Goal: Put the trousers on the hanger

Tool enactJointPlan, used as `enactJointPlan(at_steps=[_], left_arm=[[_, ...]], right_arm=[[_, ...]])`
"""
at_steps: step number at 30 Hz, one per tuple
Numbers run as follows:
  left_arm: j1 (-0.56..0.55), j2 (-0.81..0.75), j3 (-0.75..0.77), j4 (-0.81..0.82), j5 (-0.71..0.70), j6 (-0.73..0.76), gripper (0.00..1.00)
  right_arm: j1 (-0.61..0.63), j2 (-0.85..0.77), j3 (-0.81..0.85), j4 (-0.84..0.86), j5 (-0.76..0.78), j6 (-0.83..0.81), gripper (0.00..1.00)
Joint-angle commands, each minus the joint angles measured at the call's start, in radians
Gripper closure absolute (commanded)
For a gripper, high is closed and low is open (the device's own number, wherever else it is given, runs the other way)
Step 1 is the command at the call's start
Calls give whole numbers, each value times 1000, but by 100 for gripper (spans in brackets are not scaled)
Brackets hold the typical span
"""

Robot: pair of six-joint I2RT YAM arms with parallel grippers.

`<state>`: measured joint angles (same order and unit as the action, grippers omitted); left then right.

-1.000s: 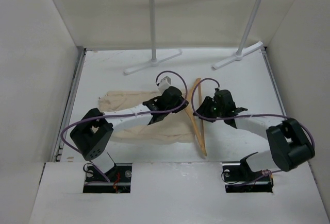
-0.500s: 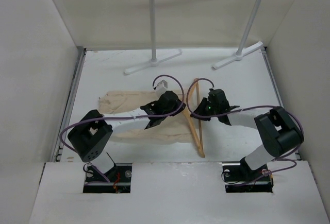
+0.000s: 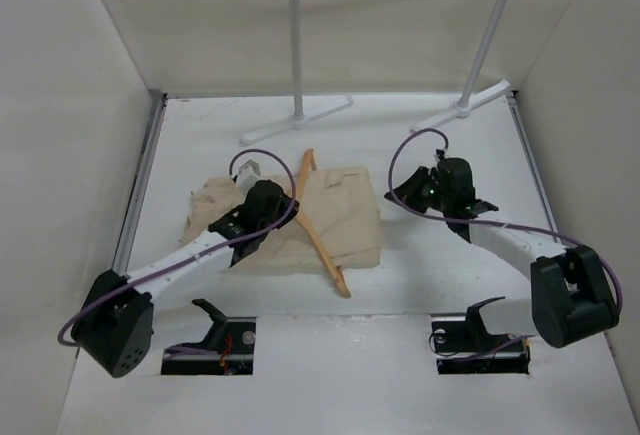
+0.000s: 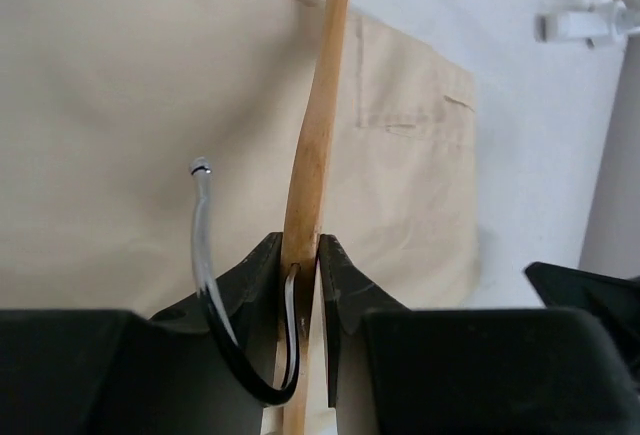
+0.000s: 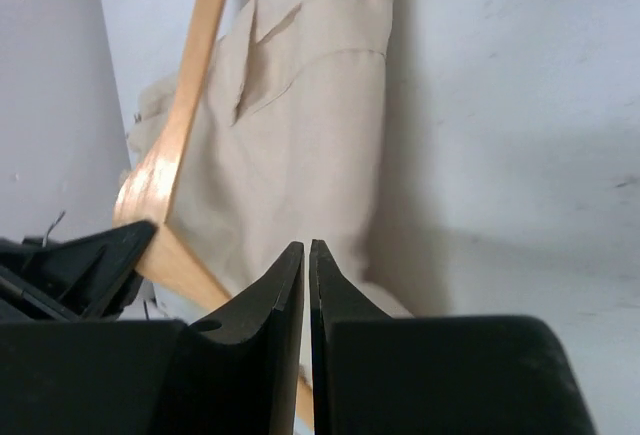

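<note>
I cannot read any text, label, brand, number or sign in the views of my cameras.

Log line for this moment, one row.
left hand: shut on hanger | right hand: shut, empty | trousers: threaded through hanger, over its crossbar

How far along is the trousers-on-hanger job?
Mostly done: the trousers show on both sides of the hanger, apparently draped across it; the crossbar can't be made out. In hand: left gripper shut on the hanger near its hook. Right gripper shut, empty, clear of the cloth. Left: probably lifting to confirm the drape holds.
</note>
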<state>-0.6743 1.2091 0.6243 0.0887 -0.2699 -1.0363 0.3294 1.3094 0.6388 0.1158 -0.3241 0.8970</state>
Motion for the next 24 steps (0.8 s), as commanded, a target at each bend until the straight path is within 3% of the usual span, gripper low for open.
enactJointPlan(at_steps=[1,10,12,15,17,24], left_arm=[[64,-106,-50,-182,-19,99,97],[88,-174,18,-343,-43,298,97],[74,-181,31,-346,-45,312,97],[55,-171,37,-333,-51,305,97],[43,-161,43,-330,-54,298,97],[57,-189,41,-345,-57,306,97]], right_arm=[[-46,-12,-1,1,-29,-10,88],[-86,112,48,1,2,-49,85],[-65,126,71,1,-35,-55,75],[36,155,81,-11,-59,-72,49],[85,174,62,-24,-46,-76,40],[181,241,9,-21,6,-50,47]])
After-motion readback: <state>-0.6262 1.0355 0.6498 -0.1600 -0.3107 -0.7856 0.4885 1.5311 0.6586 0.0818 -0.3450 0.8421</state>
